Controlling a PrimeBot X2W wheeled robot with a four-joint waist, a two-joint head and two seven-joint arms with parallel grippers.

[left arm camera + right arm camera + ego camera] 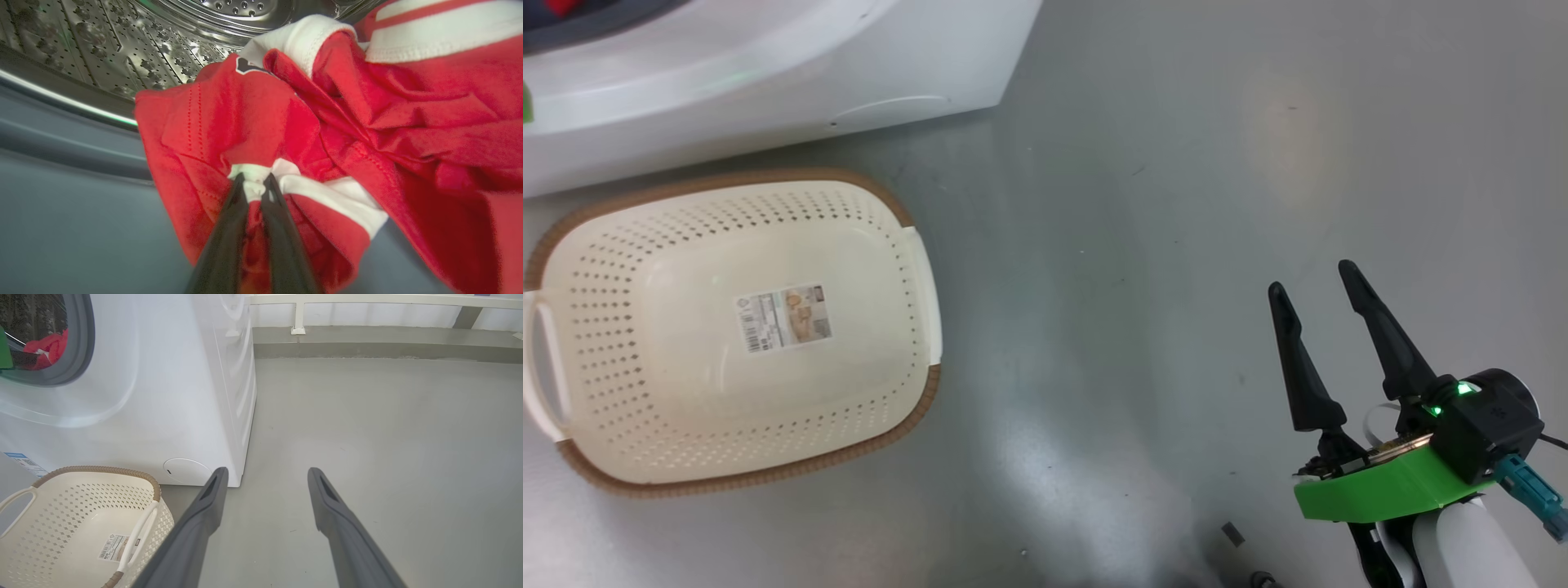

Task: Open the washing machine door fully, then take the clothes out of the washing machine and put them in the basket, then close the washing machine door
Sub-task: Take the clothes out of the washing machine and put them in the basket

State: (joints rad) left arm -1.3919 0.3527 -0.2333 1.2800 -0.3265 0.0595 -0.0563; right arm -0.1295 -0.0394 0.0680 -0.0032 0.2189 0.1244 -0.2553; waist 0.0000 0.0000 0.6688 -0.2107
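Pinching a white fold of the red clothes [286,114], my left gripper [254,181] has its two dark fingers [229,228] almost together, with the cloth squeezed between the tips. The clothes bunch up in front of that gripper and spread to its right, red with white bands. They sit at the mouth of the shiny steel drum [102,45], which is full of little holes. Part of the cloth hangs over the grey rubber seal [61,134].

My left wrist view shows the grip up close. My right wrist view shows the clothes [45,351] from outside, as a small red lump inside the round seal [83,343] of the white washing machine [163,396]. It also shows a small blue label [20,461] low on the machine's front.

The cream basket [98,469] stands on the floor just beside the machine's base. My head view looks down into the basket [768,175], and I can see the sticker [784,318] on its bottom.

My right gripper [1311,279] is well apart from the basket, off to its right, above the grey floor [1176,163]. Its fingers are spread wide and hold nothing.
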